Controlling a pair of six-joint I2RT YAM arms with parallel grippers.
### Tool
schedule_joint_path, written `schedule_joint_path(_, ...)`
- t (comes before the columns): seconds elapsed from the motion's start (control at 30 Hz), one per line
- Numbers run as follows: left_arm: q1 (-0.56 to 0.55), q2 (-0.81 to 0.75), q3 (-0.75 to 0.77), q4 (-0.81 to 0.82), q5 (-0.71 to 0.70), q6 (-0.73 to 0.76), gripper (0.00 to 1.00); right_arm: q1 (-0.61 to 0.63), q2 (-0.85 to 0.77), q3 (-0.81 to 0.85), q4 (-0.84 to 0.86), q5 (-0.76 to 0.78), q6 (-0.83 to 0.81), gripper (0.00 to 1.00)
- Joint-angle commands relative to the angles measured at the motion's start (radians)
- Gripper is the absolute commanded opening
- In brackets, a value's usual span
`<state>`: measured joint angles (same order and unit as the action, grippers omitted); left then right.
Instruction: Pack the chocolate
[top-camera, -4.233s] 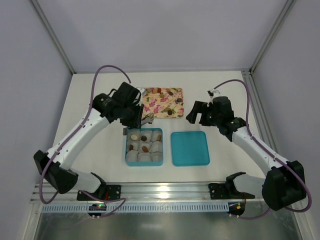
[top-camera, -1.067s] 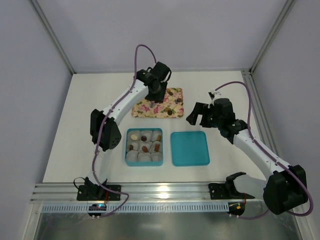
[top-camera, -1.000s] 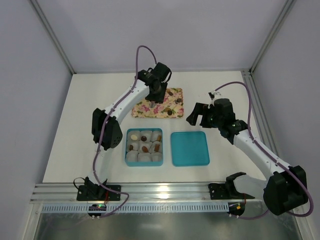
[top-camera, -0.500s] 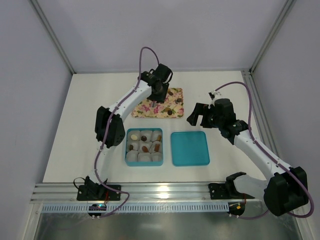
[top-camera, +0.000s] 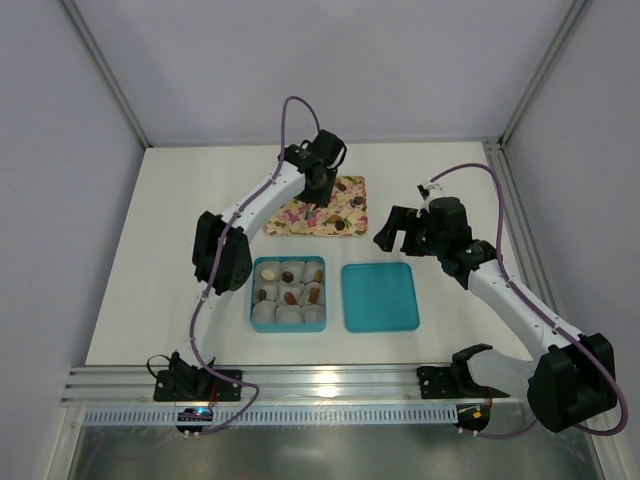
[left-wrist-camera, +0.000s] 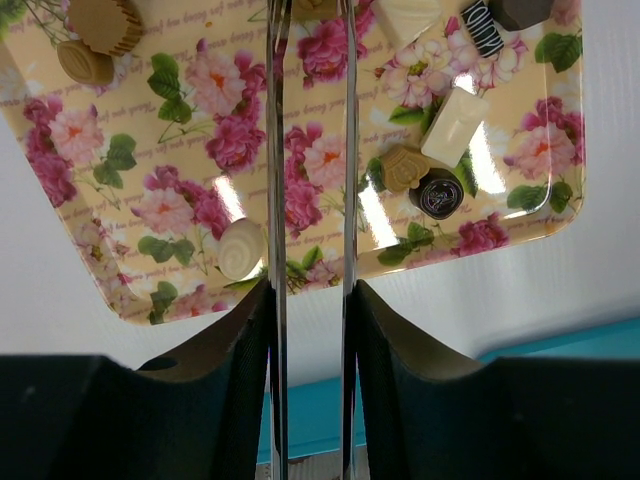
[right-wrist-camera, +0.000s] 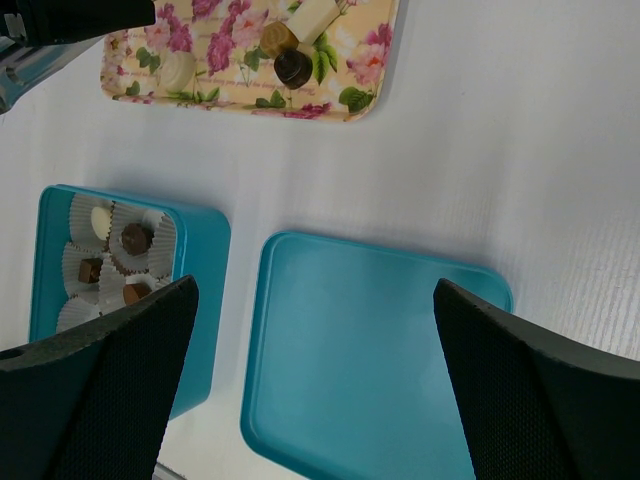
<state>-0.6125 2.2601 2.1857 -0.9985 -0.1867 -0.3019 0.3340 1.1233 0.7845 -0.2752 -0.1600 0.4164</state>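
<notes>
The bench (top-camera: 150, 250) was plain white, closed in by pale grey walls and metal corner posts, with a slotted rail along its near edge. At the far middle lay the floral tray (top-camera: 300, 222). Nearer me sat the teal box (top-camera: 251, 295), and its lid (top-camera: 380, 297) lay flat just to the right, a strip of bench between them.

The chocolate (left-wrist-camera: 240, 250) was in 2 places. Loose pieces lay scattered on the tray: white, tan and dark ones. More sat inside the box in paper cups (top-camera: 290, 315), in the far and middle rows; the near row of 3 cups looked empty.

My left arm (top-camera: 265, 195) reached across to the tray, and my left jaws pointed down over its middle. From the left wrist they stood narrow, 2 thin blades running parallel. A tan piece (left-wrist-camera: 315, 8) showed between them at the very top edge, but I could not tell whether they pinched it. A round white piece lay just left of the blades.

My right jaws hung wide with nothing between them, above bare bench right of the tray and beyond the lid, well apart from any chocolate.
</notes>
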Motion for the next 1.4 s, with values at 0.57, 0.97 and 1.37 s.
schedule_joint_path(0.57,0.003,-0.096,-0.001,-0.02,-0.01,0.01,0.27,0.003,-0.017,0.007,0.016,0.011,-0.013,1.0)
schedule_joint_path(0.97,0.003,-0.148,-0.014,-0.054,-0.007,-0.006,0.26,0.004,-0.007,0.009,0.025,0.01,-0.008,1.0)
schedule_joint_path(1.37,0.003,-0.158,-0.047,-0.063,-0.005,-0.002,0.29,0.002,-0.007,0.006,0.028,0.005,-0.007,1.0)
